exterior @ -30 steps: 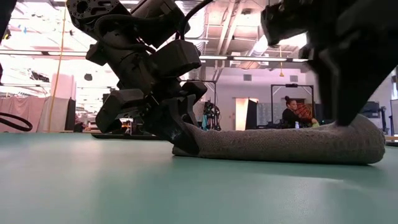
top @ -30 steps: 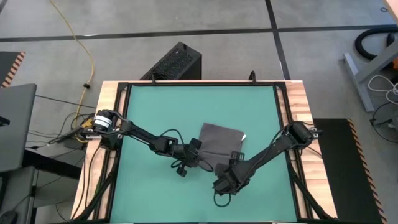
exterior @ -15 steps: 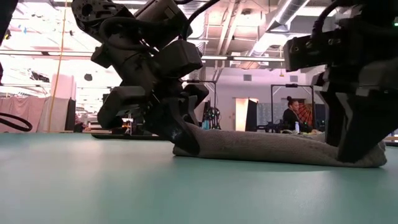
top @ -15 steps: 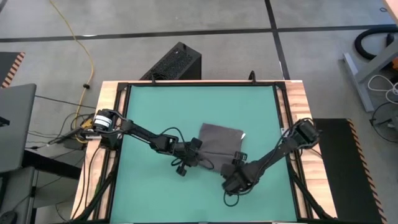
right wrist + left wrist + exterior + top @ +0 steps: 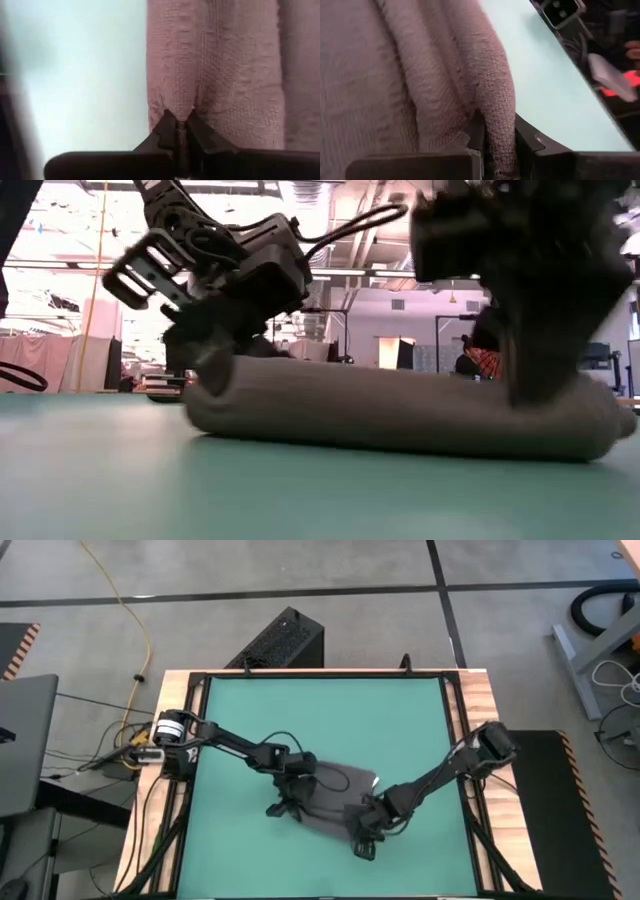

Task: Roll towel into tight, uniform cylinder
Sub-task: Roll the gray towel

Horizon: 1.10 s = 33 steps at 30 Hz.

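Right gripper point(image 5: 181, 131) first: its two dark fingers are pinched tight together on a thin fold at the edge of the towel point(image 5: 220, 75), the cloth bunching into a little crease right where the tips meet. Over to the left gripper point(image 5: 496, 145): its jaws stand narrow, with a thick rolled ridge of the grey cloth clamped between them, the fingers point(image 5: 475, 132) pressing in on either side of that ridge. So both ends of the towel are gripped. From table height the towel point(image 5: 400, 415) lies as a long, low, partly rolled bundle flat on the green mat, rounded along the near side, with the left gripper point(image 5: 215, 365) biting one end and the right gripper point(image 5: 540, 375) coming down on the other end. From above, the towel point(image 5: 340, 802) sits near the middle of the table, a bit toward the front edge, a dark rumpled shape between the two arms; the left gripper point(image 5: 292, 798) reaches in from the left side of the table point(image 5: 320, 700), the right gripper point(image 5: 366, 830) from the right, both wrists low over the cloth and close to each other. Beyond the table, a person sits far back in the room, partly hidden behind the right arm.
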Each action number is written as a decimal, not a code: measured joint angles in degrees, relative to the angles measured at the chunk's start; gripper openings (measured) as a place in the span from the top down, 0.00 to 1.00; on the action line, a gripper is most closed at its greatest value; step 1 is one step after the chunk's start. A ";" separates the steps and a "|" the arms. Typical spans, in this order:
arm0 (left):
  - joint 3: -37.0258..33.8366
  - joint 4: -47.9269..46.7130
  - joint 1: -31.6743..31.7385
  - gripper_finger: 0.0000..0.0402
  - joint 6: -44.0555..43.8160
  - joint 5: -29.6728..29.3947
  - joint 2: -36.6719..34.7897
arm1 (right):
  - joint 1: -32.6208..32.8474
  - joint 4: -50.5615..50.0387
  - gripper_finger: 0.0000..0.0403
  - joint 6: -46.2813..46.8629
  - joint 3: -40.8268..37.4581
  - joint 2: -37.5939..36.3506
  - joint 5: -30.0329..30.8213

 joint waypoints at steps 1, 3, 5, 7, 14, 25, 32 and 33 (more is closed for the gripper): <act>0.00 -1.43 -0.10 0.92 -0.22 0.45 -0.02 | -0.60 2.98 0.93 -0.01 -0.54 -1.05 -2.75; 0.03 -3.79 -0.64 0.91 -0.21 1.00 -0.10 | -1.69 8.32 0.93 0.42 -1.52 -2.54 -7.61; 0.07 -4.59 -1.59 0.91 -0.19 2.46 -0.15 | -2.78 12.52 0.93 1.51 -3.52 -2.82 -10.53; 0.15 -4.99 -2.51 0.92 -0.10 3.77 -0.18 | -4.06 14.44 0.93 3.36 -6.28 -2.77 -12.92; 0.13 -6.21 -3.43 0.86 -4.32 -3.44 -0.43 | -7.33 36.09 0.93 11.82 -18.60 -2.09 -17.57; -0.31 -20.26 2.95 0.70 3.58 -9.88 -14.06 | -9.57 35.01 0.93 16.47 -21.56 -2.18 -17.73; -5.75 -0.22 -1.68 0.70 1.94 -10.70 -24.96 | -9.96 34.37 0.93 16.83 -21.51 -2.16 -14.95; -7.87 8.23 -3.79 0.70 0.57 -11.93 -24.60 | -9.99 34.36 0.93 16.87 -21.52 -2.16 -14.71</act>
